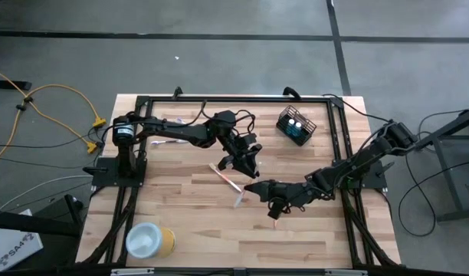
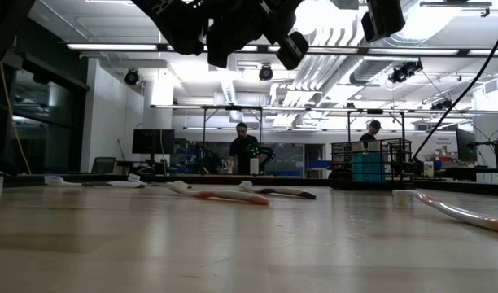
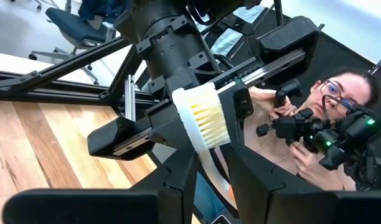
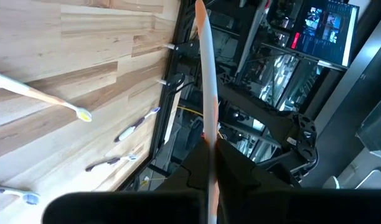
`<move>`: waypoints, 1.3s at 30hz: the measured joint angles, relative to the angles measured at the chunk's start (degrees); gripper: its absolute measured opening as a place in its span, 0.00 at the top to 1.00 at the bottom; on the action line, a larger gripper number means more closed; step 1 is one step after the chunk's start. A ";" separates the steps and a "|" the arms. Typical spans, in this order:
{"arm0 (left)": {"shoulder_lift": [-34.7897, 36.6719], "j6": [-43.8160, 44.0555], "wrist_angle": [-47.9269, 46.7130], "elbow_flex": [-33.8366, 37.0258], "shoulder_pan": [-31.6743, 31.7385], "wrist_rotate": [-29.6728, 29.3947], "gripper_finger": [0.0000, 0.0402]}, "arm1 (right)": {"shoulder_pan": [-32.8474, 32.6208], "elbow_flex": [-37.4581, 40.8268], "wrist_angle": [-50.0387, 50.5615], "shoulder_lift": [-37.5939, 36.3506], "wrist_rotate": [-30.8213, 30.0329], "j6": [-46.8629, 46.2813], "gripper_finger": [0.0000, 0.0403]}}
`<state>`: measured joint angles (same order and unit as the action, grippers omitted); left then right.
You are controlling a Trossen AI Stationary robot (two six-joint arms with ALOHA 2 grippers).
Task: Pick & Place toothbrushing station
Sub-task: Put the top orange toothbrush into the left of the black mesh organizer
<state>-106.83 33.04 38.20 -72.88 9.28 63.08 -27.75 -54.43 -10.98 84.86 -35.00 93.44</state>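
Table (image 1: 188, 230): pale wood, black frame round it.

Holder (image 1: 296, 126): black wire mesh, upright near the far right corner; two blue tubes (image 1: 293, 123) stand in it. In the low view (image 2: 371, 163) its base is hard to make out against the room.

Left gripper (image 1: 244, 162): raised over the table's middle, fingers closed on a white brush (image 3: 206, 118). The wrist view shows the yellowish bristle head clear of the fingers; the handle runs down between them and is cut off.

Right gripper (image 1: 274, 208): just right of centre, nearer the front, pinched tight on a pink brush (image 4: 205, 81); its far end runs out of frame.

Loose brushes: one orange-pink (image 1: 225, 177) lying between the grippers; others at the far left (image 1: 169, 121), partly hidden under the left arm.

Yellow cylinder (image 1: 150, 241): front left.

Beyond the table: a person (image 3: 290, 124), partly screened by the arm.
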 joint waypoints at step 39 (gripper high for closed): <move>0.00 0.00 -0.47 0.00 -1.16 -0.70 0.88 | -0.26 0.07 -1.34 0.00 0.55 2.41 0.99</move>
<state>-106.83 33.04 37.72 -72.88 8.12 62.38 -28.01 -54.37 -12.32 84.86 -34.45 95.85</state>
